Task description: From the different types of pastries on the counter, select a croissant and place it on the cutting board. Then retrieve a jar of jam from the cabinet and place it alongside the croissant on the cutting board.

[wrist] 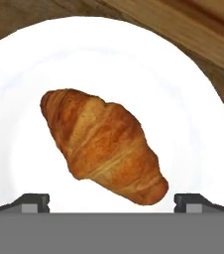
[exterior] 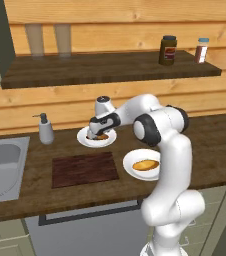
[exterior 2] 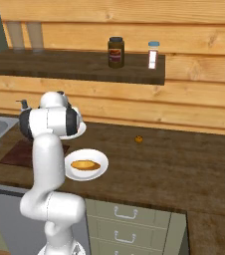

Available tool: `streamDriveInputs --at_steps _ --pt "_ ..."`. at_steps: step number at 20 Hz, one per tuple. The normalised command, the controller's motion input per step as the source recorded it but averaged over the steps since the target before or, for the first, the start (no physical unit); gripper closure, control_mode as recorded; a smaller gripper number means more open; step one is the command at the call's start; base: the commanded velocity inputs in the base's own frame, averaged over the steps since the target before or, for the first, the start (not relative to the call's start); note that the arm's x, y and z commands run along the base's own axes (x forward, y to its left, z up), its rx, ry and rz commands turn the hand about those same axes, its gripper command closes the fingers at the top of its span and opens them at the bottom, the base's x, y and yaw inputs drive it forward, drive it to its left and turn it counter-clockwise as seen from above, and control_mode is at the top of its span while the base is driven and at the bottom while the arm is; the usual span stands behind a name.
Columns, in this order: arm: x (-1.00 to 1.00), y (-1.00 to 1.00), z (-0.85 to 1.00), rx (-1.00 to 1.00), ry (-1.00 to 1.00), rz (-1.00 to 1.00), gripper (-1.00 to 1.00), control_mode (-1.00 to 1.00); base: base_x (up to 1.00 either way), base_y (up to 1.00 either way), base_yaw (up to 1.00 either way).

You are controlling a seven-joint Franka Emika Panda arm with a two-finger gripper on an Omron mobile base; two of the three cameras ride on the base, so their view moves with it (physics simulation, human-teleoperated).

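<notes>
A: Where was the croissant (wrist: pixel 104 146)?

B: In the hand view it lay at the centre of the frame, slanting from upper left to lower right on a white plate (wrist: pixel 193 124). In the left base view that plate (exterior: pixel 110 140) sat just left of centre on the table (exterior: pixel 210 145), against the wooden back wall, with the pastry mostly hidden under the hand.

A: And the gripper (exterior: pixel 97 133)?

B: It hung right over the plate, spread wide, holding nothing. In the hand view the two fingertips (wrist: pixel 32 202) stood far apart at the lower left and lower right, the croissant between and beyond them, untouched.

A: The cutting board (exterior: pixel 85 169)?

B: Bare, at centre-left of the left base view, just below the croissant's plate in the frame. In the right base view it (exterior 2: pixel 16 153) showed at the left edge, partly behind the arm.

A: What else was nearby?

B: A second white plate (exterior: pixel 132 167) with the golden oblong bun (exterior: pixel 145 164), right of the board. A soap dispenser (exterior: pixel 45 129) stood left of the croissant's plate, and the steel sink (exterior: pixel 2 167) sat at the left edge. On the shelf (exterior: pixel 110 70) in the upper frame stood a dark red-labelled jar (exterior: pixel 168 50) and a blue-capped shaker (exterior: pixel 201 50), near each other. A small orange object (exterior 2: pixel 139 139) lay on the table, centre of the right base view.
</notes>
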Motion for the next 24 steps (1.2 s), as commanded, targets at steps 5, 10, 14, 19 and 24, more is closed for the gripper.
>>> streamDriveInputs --at_steps 5,10,14,19,24 --pt "0.30 0.04 -0.23 0.00 0.00 0.03 -1.00 -1.00 0.00 0.00 0.00" --pt "0.12 0.01 -0.27 0.00 0.00 0.04 -1.00 -1.00 0.00 0.00 0.00" --pt "0.00 0.00 -0.35 0.00 0.00 0.05 1.00 -1.00 0.00 0.00 0.00" --pt "-0.22 0.00 -0.31 0.00 0.00 0.04 1.00 -1.00 0.00 0.00 0.00" --pt "-0.30 0.02 -0.10 0.00 0.00 0.00 1.00 -1.00 0.00 0.00 0.00"
